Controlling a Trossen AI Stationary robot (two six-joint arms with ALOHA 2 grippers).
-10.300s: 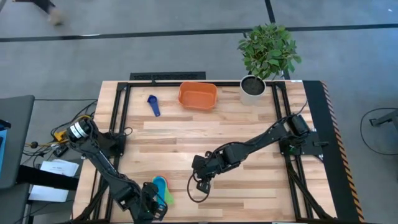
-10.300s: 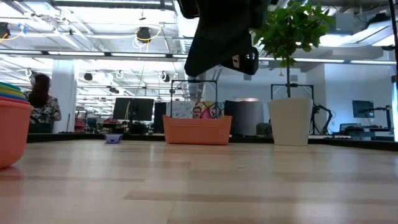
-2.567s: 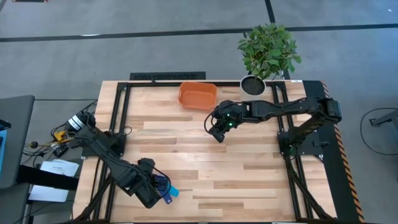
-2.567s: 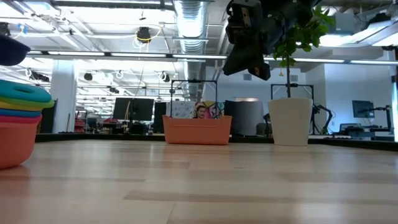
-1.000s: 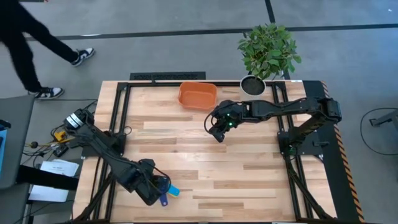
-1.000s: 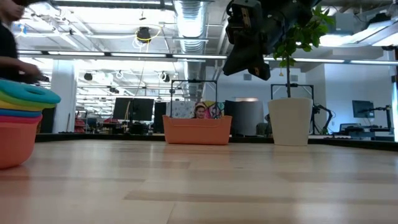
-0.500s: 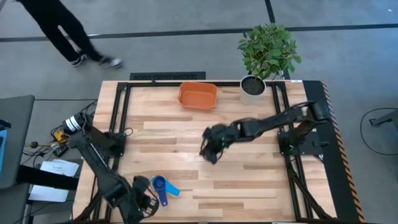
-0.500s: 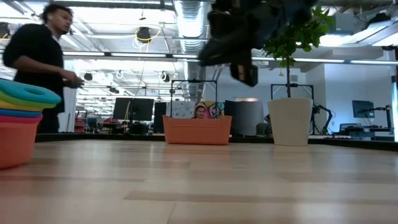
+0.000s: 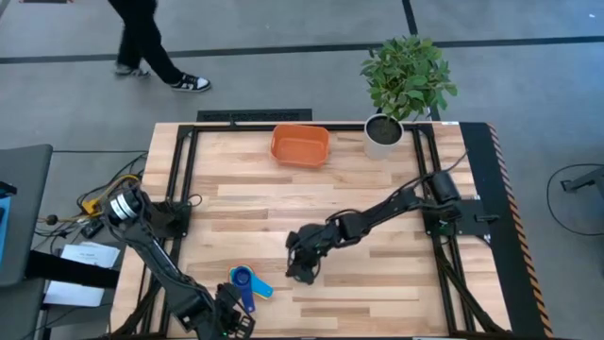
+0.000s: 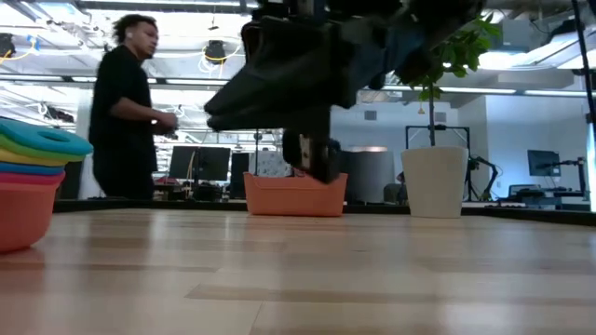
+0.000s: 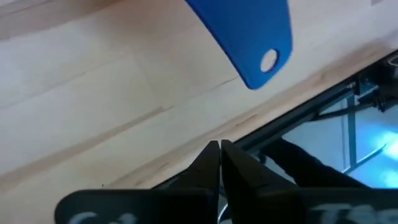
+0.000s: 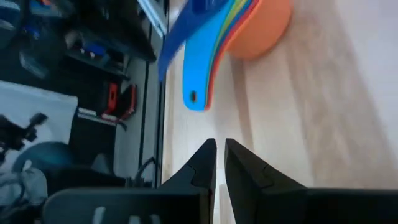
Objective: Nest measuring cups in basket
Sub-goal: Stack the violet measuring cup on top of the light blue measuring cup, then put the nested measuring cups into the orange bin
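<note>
A nested stack of measuring cups (image 9: pixel 245 281) sits on the wooden table (image 9: pixel 377 283) near its front-left edge, blue cup on top, with orange, yellow, green and light blue rims showing beneath in the low view. The orange basket (image 9: pixel 300 144) stands well apart at the far edge, beside a potted plant (image 9: pixel 406 85). The left gripper (image 9: pixel 228 319) hovers just in front of the stack, jaws pressed together on nothing. The right gripper (image 9: pixel 300 268) hovers near the stack's right, jaws almost closed and empty. A person (image 10: pixel 126 116) walks past behind the table.
</note>
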